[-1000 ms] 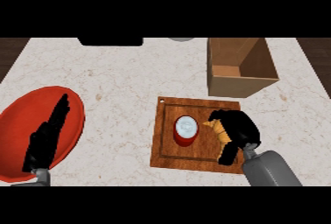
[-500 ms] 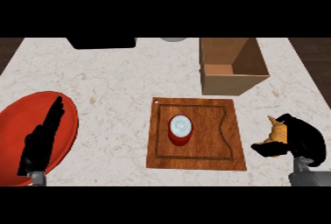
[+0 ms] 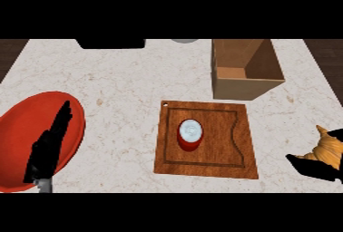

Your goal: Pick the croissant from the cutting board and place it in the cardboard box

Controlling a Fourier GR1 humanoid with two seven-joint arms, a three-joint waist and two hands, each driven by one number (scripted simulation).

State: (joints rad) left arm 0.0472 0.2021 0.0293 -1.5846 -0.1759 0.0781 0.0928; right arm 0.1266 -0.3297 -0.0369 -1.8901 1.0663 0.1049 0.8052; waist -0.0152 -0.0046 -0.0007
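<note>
The croissant sits at about four o'clock in the view, off the cutting board and well to its right, near the frame's edge. It is golden-orange with darker ridged bands across its curved body, and one pointed tip rises toward twelve o'clock. The right robot hand lies just below and against it, its black fingers curled under the pastry's lower side and holding it over the pale marbled counter.

The wooden cutting board lies at the centre, a groove running round its face and a small hole in its upper left corner. A red can with a pale round top stands on the board, left of its middle.

The cardboard box stands open at one o'clock, just beyond the board's far right corner, its brown inner walls showing.

At eight o'clock the left robot hand rests with straight fingers pointing up, over a red plate.
</note>
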